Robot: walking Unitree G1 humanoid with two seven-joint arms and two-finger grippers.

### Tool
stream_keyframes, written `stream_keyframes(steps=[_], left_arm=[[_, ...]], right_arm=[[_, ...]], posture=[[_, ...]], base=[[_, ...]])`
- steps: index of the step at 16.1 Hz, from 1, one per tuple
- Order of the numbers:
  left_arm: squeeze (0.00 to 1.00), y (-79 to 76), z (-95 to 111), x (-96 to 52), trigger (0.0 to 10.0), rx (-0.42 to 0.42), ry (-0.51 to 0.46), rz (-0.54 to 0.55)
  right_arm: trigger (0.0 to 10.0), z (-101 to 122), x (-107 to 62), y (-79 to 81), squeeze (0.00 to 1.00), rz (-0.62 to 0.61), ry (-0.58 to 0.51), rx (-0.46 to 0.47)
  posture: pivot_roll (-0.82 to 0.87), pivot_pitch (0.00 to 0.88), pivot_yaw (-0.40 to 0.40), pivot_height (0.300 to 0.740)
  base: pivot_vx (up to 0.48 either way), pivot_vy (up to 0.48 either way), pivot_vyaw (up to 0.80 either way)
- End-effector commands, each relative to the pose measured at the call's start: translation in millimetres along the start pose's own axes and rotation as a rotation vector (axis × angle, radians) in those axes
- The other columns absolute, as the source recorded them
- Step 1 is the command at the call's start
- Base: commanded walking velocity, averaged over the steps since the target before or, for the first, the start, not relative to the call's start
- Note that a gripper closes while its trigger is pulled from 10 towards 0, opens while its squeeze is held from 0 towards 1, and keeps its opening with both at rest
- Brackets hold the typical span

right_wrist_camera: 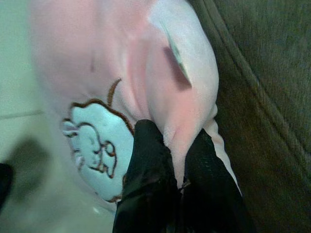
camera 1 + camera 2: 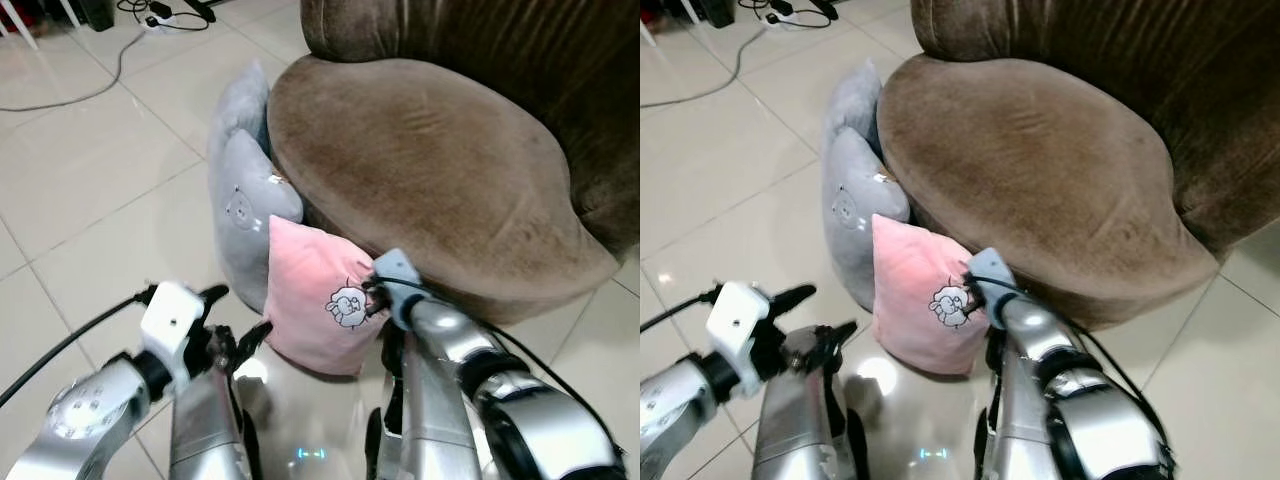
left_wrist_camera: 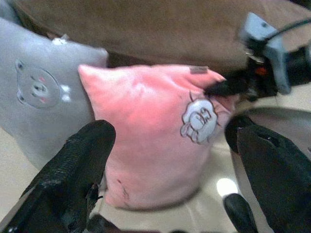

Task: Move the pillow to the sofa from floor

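The pink pillow (image 2: 318, 300) is not on the sofa yet. It stands on the tiled floor (image 2: 90, 190) in the lower middle of the frame, leaning on the brown sofa (image 2: 420, 170), beside a grey pillow (image 2: 240, 205). Lifting it looks like what is left. The right gripper (image 1: 177, 155) pinches its corner tight. The left gripper (image 3: 165, 160), at the lower left, is wide and holds nothing.
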State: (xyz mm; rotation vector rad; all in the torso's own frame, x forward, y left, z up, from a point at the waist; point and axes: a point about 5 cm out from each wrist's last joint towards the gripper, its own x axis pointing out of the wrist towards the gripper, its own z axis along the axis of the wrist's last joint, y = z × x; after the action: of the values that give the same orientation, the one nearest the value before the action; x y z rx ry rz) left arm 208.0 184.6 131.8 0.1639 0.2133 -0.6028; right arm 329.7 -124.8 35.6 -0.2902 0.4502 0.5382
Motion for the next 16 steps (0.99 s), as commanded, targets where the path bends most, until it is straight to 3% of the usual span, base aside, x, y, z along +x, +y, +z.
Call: stream_keyframes(steps=[1, 3, 4, 7, 10, 12, 14, 15, 16], left_arm=[[0.0, 2.0, -2, 0.8, 10.0, 0.007, 0.001, 0.016], [0.0, 7.6, 1, 11.9, 10.0, 0.015, -0.028, 0.027], [0.0, 7.9, 1, 13.0, 10.0, 0.018, -0.032, 0.027], [0.0, 11.0, 8, 20.4, 10.0, 0.027, -0.075, 0.051], [0.0, 11.3, 18, 23.8, 10.0, 0.043, -0.125, 0.063], [0.0, 12.5, 26, 23.2, 10.0, 0.059, -0.154, 0.067], [0.0, 14.5, 42, 19.9, 10.0, 0.093, -0.207, 0.082], [0.0, 13.4, 49, 16.6, 10.0, 0.11, -0.226, 0.071], [0.0, 13.9, 54, 13.4, 10.0, 0.126, -0.231, 0.078]], right_arm=[[0.0, 1, -5.4, -7.2, 0.0, 0.027, -0.056, 0.019], [0.0, 13, -20.7, -30.7, 0.0, 0.082, -0.189, 0.047], [0.0, 16, -23.3, -33.9, 0.0, 0.095, -0.22, 0.059], [0.0, 54, -52.0, -61.2, 0.0, 0.182, -0.478, 0.157], [0.0, 122, -107.8, -86.2, 0.0, 0.241, -0.815, 0.228], [0.0, 158, -131.0, -107.1, 0.0, 0.15, -0.969, 0.245], [0.0, 201, -170.5, -145.5, 0.0, -0.007, -1.189, 0.363], [0.0, 213, -183.4, -152.3, 0.0, -0.028, -1.231, 0.382], [0.0, 218, -183.7, -148.6, 0.0, -0.055, -1.144, 0.302]], posture=[[0.04, 0.105, -0.015, 0.49], [0.01, 0.066, -0.002, 0.49], [0.01, 0.061, -0.001, 0.49], [-0.01, 0.028, 0.007, 0.49], [-0.02, 0.0, 0.014, 0.49], [-0.02, 0.0, 0.017, 0.49], [-0.02, 0.0, 0.019, 0.49], [-0.02, 0.0, 0.019, 0.49], [-0.02, 0.0, 0.017, 0.49]], base=[[0.0, 0.0, 0.0], [0.0, 0.0, 0.0], [0.0, 0.0, 0.0], [0.0, 0.0, 0.0], [0.0, 0.0, 0.0], [0.0, 0.0, 0.0], [0.0, 0.0, 0.0], [0.0, 0.0, 0.0], [0.0, 0.0, 0.0]])
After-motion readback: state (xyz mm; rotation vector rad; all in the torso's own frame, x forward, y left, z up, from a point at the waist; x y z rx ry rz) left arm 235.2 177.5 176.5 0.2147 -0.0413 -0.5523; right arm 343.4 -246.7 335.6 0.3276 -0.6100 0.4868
